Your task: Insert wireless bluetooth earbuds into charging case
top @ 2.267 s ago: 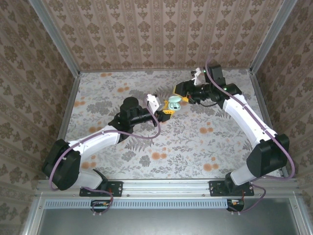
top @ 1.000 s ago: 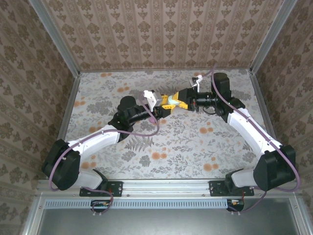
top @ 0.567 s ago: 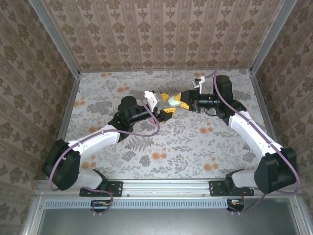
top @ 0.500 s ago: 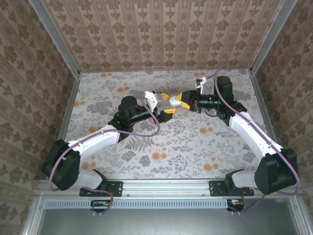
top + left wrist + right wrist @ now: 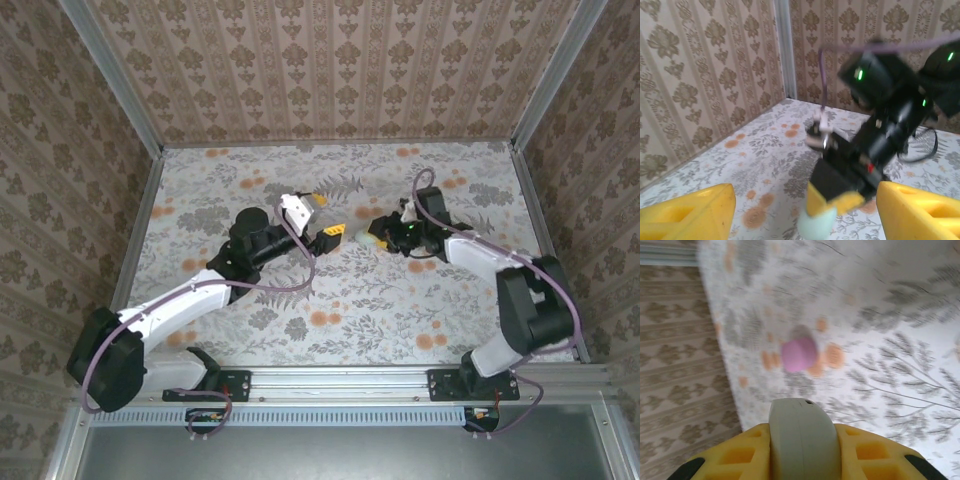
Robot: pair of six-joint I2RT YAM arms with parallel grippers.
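Note:
My right gripper [image 5: 376, 235] sits low over the table right of centre, shut on the mint-green oval charging case [image 5: 800, 440]. The closed case fills the gap between its yellow fingers [image 5: 735, 455]. My left gripper [image 5: 328, 216] hovers just left of it, open wide with nothing between its yellow fingers [image 5: 690, 210]. In the left wrist view the mint case [image 5: 817, 226] hangs from the right gripper straight ahead, beyond the left fingertips. The earbuds are out of view. A blurred pink oval [image 5: 798, 354], apparently the pink case, lies on the table beyond the right gripper.
The floral tablecloth [image 5: 330, 300] is bounded by patterned walls and metal corner posts [image 5: 150, 170]. Purple cables loop off both wrists. Open cloth lies toward the near edge and at the far left.
The right arm has dropped from its raised meeting with the left gripper down toward the table, carrying the mint case. The left gripper has drawn back a little to the left, open.

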